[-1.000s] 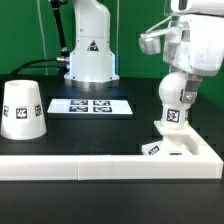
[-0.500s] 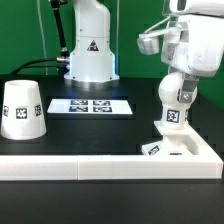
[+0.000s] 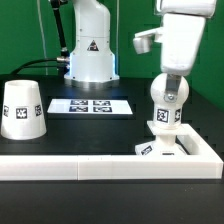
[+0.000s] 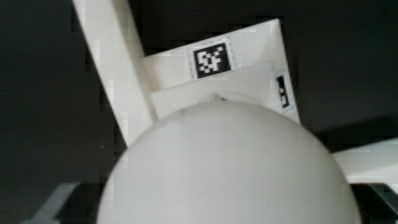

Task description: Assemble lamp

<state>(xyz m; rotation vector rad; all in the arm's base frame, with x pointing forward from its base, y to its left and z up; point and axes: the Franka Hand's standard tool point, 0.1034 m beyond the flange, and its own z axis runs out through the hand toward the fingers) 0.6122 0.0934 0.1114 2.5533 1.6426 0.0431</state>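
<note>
My gripper [image 3: 170, 76] is shut on the white round bulb [image 3: 168, 96] and holds it upright, neck down, with a tag on the neck. The neck's lower end meets the flat square base [image 3: 172, 149], which lies in the corner of the border rail at the exterior view's right. I cannot tell whether the neck is seated. In the wrist view the bulb [image 4: 222, 165] fills the foreground and my fingertips show at its two sides. The base [image 4: 228, 62] shows its tag beyond it. The cone shade [image 3: 22, 108] stands on the table at the exterior view's left.
The long white border rail [image 3: 70, 167] runs along the front and turns up beside the base; it also shows in the wrist view [image 4: 111, 60]. The marker board [image 3: 92, 105] lies mid-table. The white robot pedestal [image 3: 88, 52] stands behind it.
My gripper and the bulb have shifted a little toward the exterior view's left. The base appears to have shifted slightly the same way. The shade has not moved.
</note>
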